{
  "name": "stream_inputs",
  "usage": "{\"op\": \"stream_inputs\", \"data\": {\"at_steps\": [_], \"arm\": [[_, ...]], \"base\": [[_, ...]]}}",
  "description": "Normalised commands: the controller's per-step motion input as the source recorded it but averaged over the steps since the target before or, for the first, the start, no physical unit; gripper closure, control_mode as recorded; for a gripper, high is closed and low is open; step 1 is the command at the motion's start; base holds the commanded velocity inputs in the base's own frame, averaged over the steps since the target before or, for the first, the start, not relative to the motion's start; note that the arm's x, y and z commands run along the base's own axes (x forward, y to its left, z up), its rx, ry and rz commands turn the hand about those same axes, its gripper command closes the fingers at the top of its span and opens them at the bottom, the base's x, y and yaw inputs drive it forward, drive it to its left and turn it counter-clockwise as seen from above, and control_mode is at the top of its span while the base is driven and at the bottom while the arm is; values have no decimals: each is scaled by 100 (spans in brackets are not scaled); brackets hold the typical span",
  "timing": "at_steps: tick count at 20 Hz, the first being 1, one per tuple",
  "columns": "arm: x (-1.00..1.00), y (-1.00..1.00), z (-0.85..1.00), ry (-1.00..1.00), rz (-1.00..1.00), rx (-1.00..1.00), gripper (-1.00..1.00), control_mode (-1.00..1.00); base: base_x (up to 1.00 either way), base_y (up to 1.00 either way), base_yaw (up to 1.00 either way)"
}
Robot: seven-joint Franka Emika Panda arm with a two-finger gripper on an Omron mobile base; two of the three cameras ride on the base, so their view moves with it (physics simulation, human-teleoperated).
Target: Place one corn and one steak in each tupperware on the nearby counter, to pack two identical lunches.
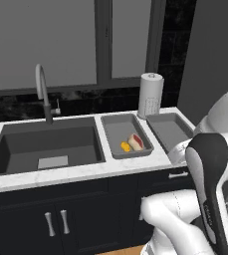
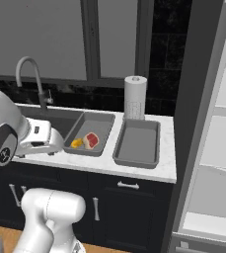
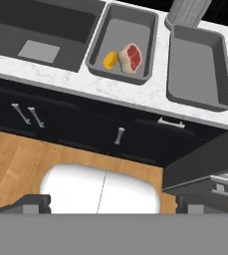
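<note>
Desk (image 1: 85, 172): white marble-look top over dark cabinets with silver bar handles.

Tupperware, near sink (image 1: 116, 130): grey shallow tray, just right of the sink basin (image 1: 46, 144). Contents: one corn (image 1: 126, 146) and one steak (image 1: 136, 141), lying side by side and touching or nearly so, toward the front half of the tray. In the hand view the corn (image 3: 110, 60) sits left of the steak (image 3: 131, 57).

Tupperware, far side (image 1: 168, 128): second grey tray, just beside the first, a narrow strip of desk between them; nothing seen inside it in the right base view (image 2: 139, 143) or the hand view (image 3: 197, 69).

Paper towel roll (image 1: 151, 94): upright, behind the gap between the two trays.

Faucet (image 1: 42, 92): curved, behind the sink basin.

Gripper (image 3: 113, 201): fingers spread wide at the lower edge of the hand view, nothing between them, released. It hangs in front of the cabinets, over the wood floor (image 3: 16, 159), well apart from both trays. The corn and steak lie up and ahead of it, across the desk edge.
</note>
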Motion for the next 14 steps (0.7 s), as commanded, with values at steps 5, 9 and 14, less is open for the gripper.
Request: {"op": "stream_inputs", "data": {"at_steps": [5,9,14], "arm": [[-27,-15,11,0,-4,1,-100,-100],[-1,-9,8,0,-1,0,-100,-100],[0,0,0,0,0,0,-100,-100]], "base": [[0,0,0],[0,0,0],[0,0,0]]}}
